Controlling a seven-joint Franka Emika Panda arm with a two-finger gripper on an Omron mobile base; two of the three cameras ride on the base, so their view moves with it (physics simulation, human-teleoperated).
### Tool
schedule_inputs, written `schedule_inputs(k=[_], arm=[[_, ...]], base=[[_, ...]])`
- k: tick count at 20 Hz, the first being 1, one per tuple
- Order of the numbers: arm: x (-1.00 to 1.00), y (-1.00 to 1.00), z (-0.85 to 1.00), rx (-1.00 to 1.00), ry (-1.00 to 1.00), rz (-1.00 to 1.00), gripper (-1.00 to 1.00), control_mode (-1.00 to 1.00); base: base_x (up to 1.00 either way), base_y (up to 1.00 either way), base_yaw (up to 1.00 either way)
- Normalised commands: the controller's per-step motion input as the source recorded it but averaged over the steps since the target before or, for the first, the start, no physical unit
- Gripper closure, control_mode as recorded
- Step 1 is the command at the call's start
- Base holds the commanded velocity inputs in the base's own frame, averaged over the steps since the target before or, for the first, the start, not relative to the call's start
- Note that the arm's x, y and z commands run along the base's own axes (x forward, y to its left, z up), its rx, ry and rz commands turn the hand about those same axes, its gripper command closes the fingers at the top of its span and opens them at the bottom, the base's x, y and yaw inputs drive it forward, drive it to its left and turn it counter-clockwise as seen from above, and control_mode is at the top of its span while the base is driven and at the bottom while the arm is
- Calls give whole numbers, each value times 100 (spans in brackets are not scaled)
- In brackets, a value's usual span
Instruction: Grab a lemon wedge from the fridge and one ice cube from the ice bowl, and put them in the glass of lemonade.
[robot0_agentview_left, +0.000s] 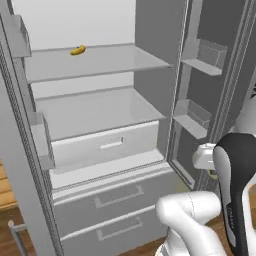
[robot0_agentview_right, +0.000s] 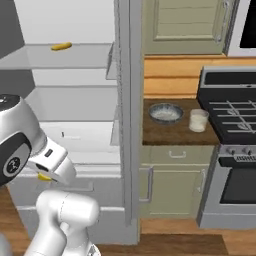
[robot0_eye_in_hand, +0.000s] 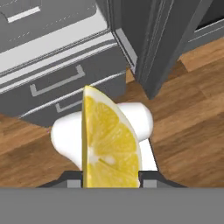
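Gripper (robot0_eye_in_hand: 111, 183): jaws closed on a lemon wedge (robot0_eye_in_hand: 109, 142); the wedge stands upright between them, flat cut face to one side, curved rind to the other.
Wedge texture: glossy yellow pulp with pale membrane lines, thin rind edge, pointed top.
Second lemon wedge (robot0_agentview_left: 77, 50): small yellow crescent on the fridge's upper shelf, well above and beyond the jaws.
Fridge (robot0_agentview_left: 95, 115): grey, doors open, pale smooth shelves, door bins, two lower drawers with slim rectangular handles; ahead of the jaws.
Ice bowl (robot0_agentview_right: 166, 112): round, shallow, dark rim, whitish speckled inside; well apart from the jaws.
Glass of lemonade (robot0_agentview_right: 198, 120): short clear tumbler, pale liquid, just beside the bowl.
Counter (robot0_agentview_right: 155, 131): dark brown wood top over beige cabinets.
Stove (robot0_agentview_right: 232, 115): dark grates.
Floor (robot0_eye_in_hand: 192, 131): brown wood planks, below the jaws.
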Motion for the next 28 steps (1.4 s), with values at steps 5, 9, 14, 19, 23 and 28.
schedule_inputs(k=[5, 9, 14, 19, 23, 28], arm=[[0, 0, 0, 0, 0, 0, 100, 100], [0, 0, 0, 0, 0, 0, 100, 100], [0, 0, 0, 0, 0, 0, 100, 100], [0, 0, 0, 0, 0, 0, 100, 100], [0, 0, 0, 0, 0, 0, 100, 100], [0, 0, 0, 0, 0, 0, 100, 100]], base=[[-7, -61, -58], [-1, -88, -44], [-1, -100, -24], [32, -76, 8], [100, -56, 50], [100, -32, 66]])
